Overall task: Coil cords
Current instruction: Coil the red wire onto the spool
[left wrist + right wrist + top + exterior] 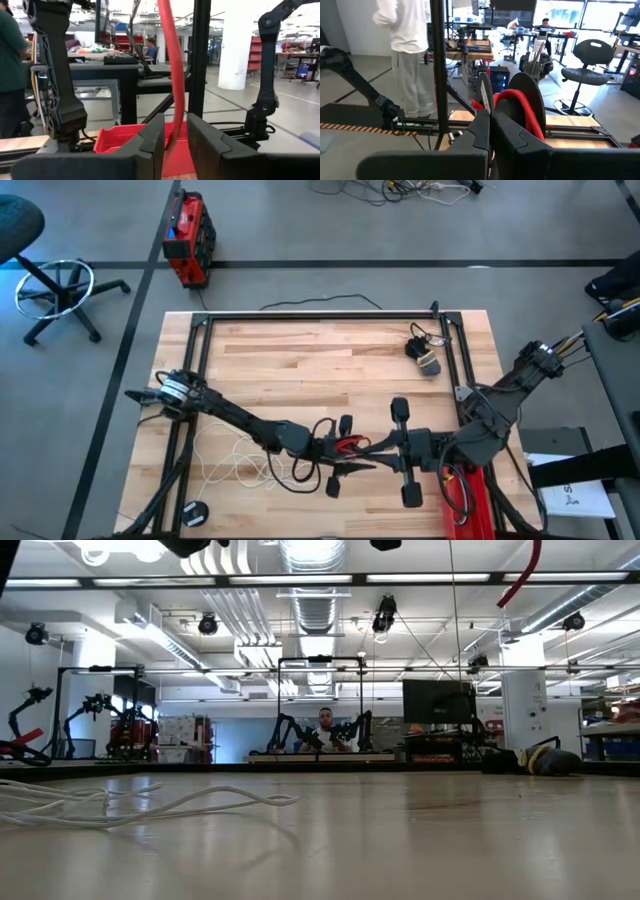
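Observation:
The red cord (347, 445) hangs between my two grippers over the middle of the table's near half. My left gripper (352, 452) comes from the table's left and is shut on it. My right gripper (378, 448) comes from the right and is shut on the rim of the cord's black reel. A piece of the red cord (520, 575) shows high in the low view, clear of the table. The white cord (230, 462) lies in loose loops on the wood near the left. A thin black cord (322, 427) loops beside my left gripper. A dark coiled cord (426, 356) rests at the far right. My left gripper has the red cord (172, 132) pinched between its two fingers (150, 145). The fingers lie level, reaching from the table's left, across the cord. The cord runs up out of the hold (171, 50), clear of the table. My right gripper's fingers (482, 127) are nearly closed, reaching level from the table's right. A loop of the red cord (522, 107) curves out just past their tips. The fingers themselves hide the exact place of contact.
A black metal frame (320, 317) borders the table's far and side edges. A red bin (472, 498) sits at the near right corner, and a small black disc (195, 513) lies near the left front. People stand in the room beyond the table.

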